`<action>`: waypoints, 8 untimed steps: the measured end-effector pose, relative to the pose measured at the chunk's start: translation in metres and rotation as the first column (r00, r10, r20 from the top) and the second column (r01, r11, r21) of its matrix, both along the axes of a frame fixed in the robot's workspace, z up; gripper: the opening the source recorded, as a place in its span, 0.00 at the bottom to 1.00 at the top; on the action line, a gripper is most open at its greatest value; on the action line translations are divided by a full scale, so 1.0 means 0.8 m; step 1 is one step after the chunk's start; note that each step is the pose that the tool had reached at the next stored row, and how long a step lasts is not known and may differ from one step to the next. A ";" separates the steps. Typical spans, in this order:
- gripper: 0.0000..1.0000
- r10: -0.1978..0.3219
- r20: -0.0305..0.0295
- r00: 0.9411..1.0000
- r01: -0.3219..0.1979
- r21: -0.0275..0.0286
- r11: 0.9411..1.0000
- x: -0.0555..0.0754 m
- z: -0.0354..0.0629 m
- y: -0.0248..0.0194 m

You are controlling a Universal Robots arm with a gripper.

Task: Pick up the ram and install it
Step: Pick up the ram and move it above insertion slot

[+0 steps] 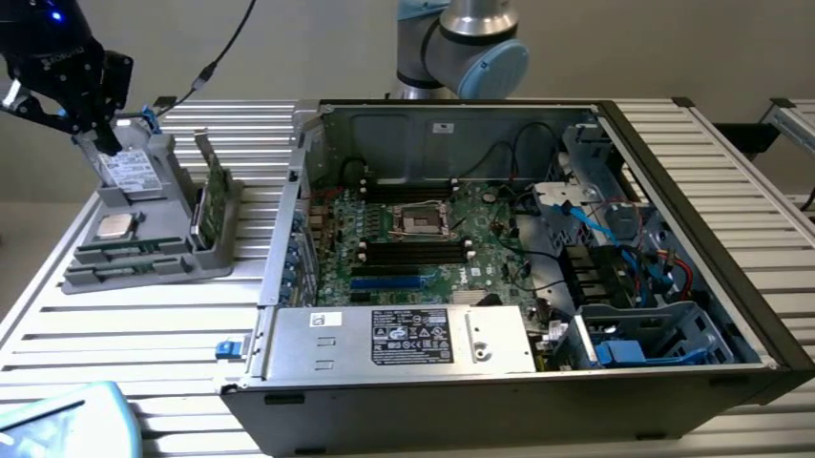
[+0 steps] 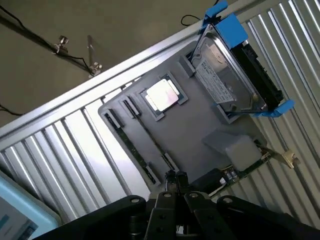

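Observation:
Two ram sticks point(image 1: 128, 250) lie edge-up in slots at the front of a grey tray point(image 1: 153, 277) on the exterior view's left. In the wrist view a ram stick point(image 2: 145, 142) is a thin dark line running across the tray point(image 2: 200, 135). My gripper point(image 1: 105, 143) hangs above the tray's far end, over the hard drive point(image 1: 128, 172), well apart from the ram. In the wrist view my gripper point(image 2: 175, 176) has its fingertips together with nothing between them. The open computer case point(image 1: 510, 248) holds the motherboard with dark memory slots point(image 1: 414, 250).
The tray also carries a silver processor chip point(image 2: 161, 95), a hard drive point(image 2: 227, 80) in a blue bracket, and an upright green card point(image 1: 210, 200) with a metal bracket. A power supply point(image 1: 401, 339) sits at the case's front. A light blue object point(image 1: 64, 420) lies at the table's near corner.

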State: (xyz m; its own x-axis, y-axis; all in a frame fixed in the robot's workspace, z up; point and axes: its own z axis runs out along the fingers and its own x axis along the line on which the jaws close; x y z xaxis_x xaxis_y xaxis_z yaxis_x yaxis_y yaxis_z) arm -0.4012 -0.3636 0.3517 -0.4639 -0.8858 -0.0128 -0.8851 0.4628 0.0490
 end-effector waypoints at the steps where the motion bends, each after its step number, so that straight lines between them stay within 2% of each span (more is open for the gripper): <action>1: 0.11 0.014 -0.001 1.000 -0.014 0.010 1.000 0.000 0.000 0.0000; 5: 0.11 0.069 -0.001 0.998 -0.069 0.049 0.996 0.000 0.000 0.0000; 8: 0.11 0.109 -0.003 0.994 -0.108 0.073 0.991 0.000 0.000 0.0000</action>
